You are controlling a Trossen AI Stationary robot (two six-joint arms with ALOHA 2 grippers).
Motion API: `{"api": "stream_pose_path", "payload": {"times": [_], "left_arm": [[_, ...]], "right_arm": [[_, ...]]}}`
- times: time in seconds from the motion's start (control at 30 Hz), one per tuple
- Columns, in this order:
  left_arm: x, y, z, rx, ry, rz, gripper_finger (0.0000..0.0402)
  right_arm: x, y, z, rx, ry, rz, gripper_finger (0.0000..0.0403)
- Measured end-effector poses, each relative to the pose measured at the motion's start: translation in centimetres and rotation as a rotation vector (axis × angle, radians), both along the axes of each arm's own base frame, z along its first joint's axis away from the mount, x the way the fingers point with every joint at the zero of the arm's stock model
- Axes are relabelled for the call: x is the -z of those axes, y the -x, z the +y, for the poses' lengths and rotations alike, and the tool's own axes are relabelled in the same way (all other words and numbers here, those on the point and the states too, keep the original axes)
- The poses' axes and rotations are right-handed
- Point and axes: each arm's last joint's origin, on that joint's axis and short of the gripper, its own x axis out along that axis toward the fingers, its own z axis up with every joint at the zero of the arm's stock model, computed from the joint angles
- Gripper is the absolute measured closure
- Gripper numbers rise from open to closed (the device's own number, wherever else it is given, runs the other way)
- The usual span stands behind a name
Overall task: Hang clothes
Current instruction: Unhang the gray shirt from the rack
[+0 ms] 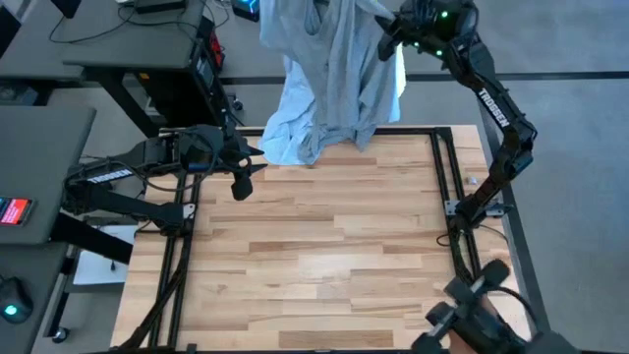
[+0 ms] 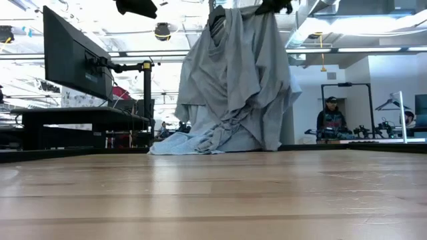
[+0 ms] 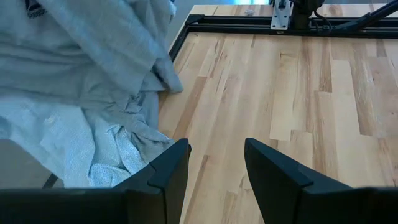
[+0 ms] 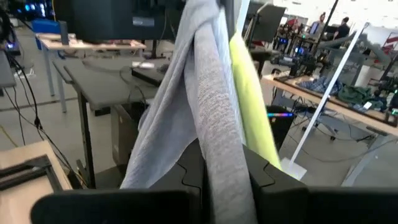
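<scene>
1. Above the far edge of the wooden surface [image 1: 324, 256], the right gripper [image 4: 222, 177] is raised high and clenched on a fold of the grey T-shirt [image 1: 339, 74], the fabric running down between its two dark fingers in the right wrist view.
2. Grey T-shirt: it hangs from that grip in long folds, and its lower part reaches the far edge of the surface, as the low view shows.
3. Pale blue collared shirt [image 1: 295, 133]: it lies bunched under and beside the grey one at the far edge, partly draped off the surface; in the low view its hem spreads flat on the wood.
4. Neon-yellow T-shirt [image 4: 252, 118]: only a strip shows, just behind the grey fabric close to the right gripper.
5. Left gripper [image 3: 214, 165]: it hovers well above the surface near its far left corner, released, with bare wood showing between the fingers; the heap of pale blue and grey cloth lies just beside it, not touched.
6. Beyond the surface, a dark monitor [image 2: 77, 57] stands on a desk, and a person [image 2: 331, 120] is far off in the room.
</scene>
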Motion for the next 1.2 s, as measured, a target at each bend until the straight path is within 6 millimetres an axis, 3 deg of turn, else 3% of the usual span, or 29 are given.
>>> {"api": "stream_pose_path", "payload": {"times": [0.27,0.57,1.2], "left_arm": [[0.0,0.0,0.0,-0.003,0.006,-0.003,0.0260],[0.0,0.0,0.0,-0.002,0.003,-0.002,0.0260],[-1.9,0.7,-0.1,-0.025,-0.008,-0.176,0.0260]], "right_arm": [[-3.3,1.5,2.1,-0.003,0.045,-0.034,0.0375],[-5.2,1.9,5.0,-0.043,0.019,-0.040,0.0378],[-6.0,0.3,12.8,-0.307,-0.078,-0.052,0.0381]]}}
